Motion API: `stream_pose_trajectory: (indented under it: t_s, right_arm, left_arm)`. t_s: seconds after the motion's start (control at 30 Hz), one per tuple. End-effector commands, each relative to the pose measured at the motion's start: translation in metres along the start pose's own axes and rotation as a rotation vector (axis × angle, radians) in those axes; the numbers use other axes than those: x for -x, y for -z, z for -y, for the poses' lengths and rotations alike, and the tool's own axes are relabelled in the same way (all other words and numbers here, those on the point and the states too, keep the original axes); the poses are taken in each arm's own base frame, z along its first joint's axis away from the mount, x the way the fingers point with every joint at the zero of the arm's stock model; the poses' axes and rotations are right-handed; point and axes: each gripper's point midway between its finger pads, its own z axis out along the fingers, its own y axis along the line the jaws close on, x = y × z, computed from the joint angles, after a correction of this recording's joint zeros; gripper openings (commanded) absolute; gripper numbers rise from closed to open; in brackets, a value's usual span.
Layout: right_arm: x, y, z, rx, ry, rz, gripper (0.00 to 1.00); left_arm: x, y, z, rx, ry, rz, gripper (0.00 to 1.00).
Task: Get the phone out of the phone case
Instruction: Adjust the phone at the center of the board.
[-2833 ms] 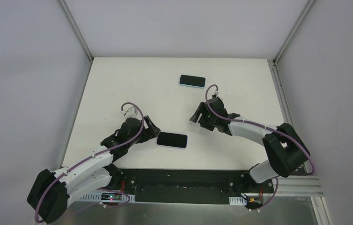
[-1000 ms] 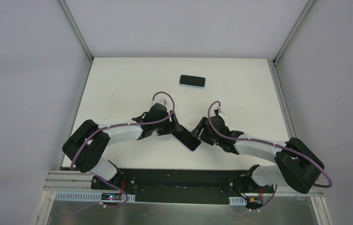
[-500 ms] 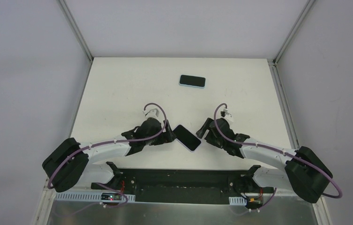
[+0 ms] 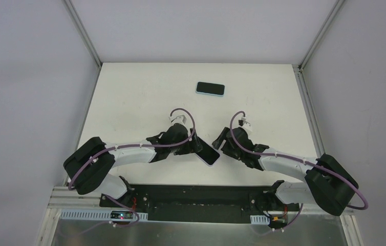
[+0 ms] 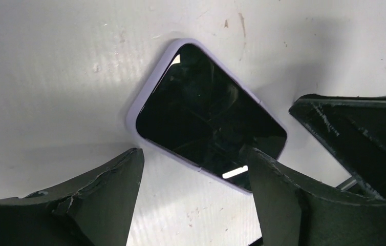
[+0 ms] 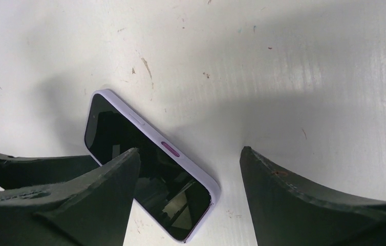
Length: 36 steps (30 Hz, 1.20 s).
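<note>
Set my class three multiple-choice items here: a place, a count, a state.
1. Where does the lilac-cased phone lie? A) between the left hand and the right hand B) against the back wall C) on the black rail
2. How many phones are on the table? A) one B) two C) three
3. That phone is: A) out of its case B) face down C) in its case, screen up

1 A: a hand flanks each side. 2 B: a blue-cased phone lies farther back. 3 C: a lilac rim frames the dark screen.
</note>
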Motion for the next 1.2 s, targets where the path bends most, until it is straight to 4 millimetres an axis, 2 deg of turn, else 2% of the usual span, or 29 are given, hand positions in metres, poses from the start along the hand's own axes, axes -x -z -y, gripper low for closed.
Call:
stream_pose_trajectory:
  t_s: [0.0, 0.37, 0.57, 0.83, 1.0, 1.17]
  right_arm:
    - [-0.025, 0.003, 0.034, -0.098, 0.036, -0.074, 0.75]
    - [-0.034, 0.006, 0.032, -0.09, 0.038, -0.099, 0.74]
    - [-0.04, 0.009, 0.033, -0.083, 0.026, -0.119, 0.74]
    - [-0.045, 0.015, 0.037, -0.094, 0.039, -0.124, 0.73]
    - [-0.046, 0.017, 0.038, -0.104, 0.056, -0.126, 0.73]
    - [-0.046, 0.019, 0.039, -0.116, 0.071, -0.124, 0.73]
  left_arm:
    - [-0.016, -0.01, -0.004, 0.029, -0.015, -0.082, 0.76]
    - [-0.013, -0.024, 0.003, 0.037, -0.019, -0.098, 0.76]
    - [0.0, -0.031, 0.011, 0.029, -0.019, -0.079, 0.76]
    - [0.018, -0.033, 0.031, -0.023, -0.019, -0.064, 0.76]
    - [0.021, -0.041, 0.049, -0.066, -0.019, -0.093, 0.76]
    - [0.024, -0.047, 0.057, -0.08, -0.02, -0.101, 0.76]
